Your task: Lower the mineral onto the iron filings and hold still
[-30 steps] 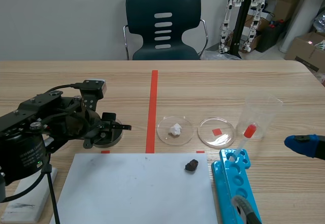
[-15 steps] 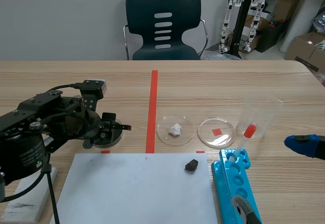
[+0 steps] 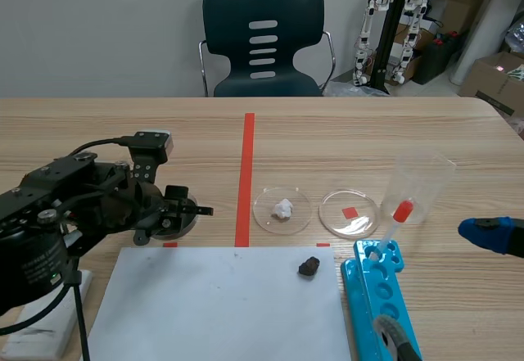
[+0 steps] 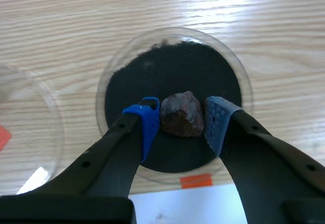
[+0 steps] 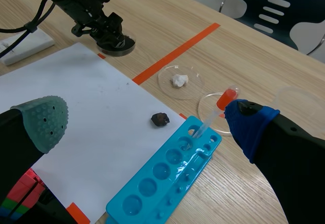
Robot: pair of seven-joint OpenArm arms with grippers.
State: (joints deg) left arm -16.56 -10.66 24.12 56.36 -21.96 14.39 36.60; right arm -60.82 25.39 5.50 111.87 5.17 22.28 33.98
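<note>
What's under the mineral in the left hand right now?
Black iron filings in a clear dish, directly beneath the mineral clamped in the left hand. The mineral hides the spot below it, so contact cannot be seen.

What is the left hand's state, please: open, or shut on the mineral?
Shut on the mineral: the left hand presses its blue pads against both sides of it, over the iron filings.

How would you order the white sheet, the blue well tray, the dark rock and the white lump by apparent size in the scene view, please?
Largest: white sheet.
Next: blue well tray.
Last: dark rock and white lump look alike; the lump lies farther, so unranked.
</note>
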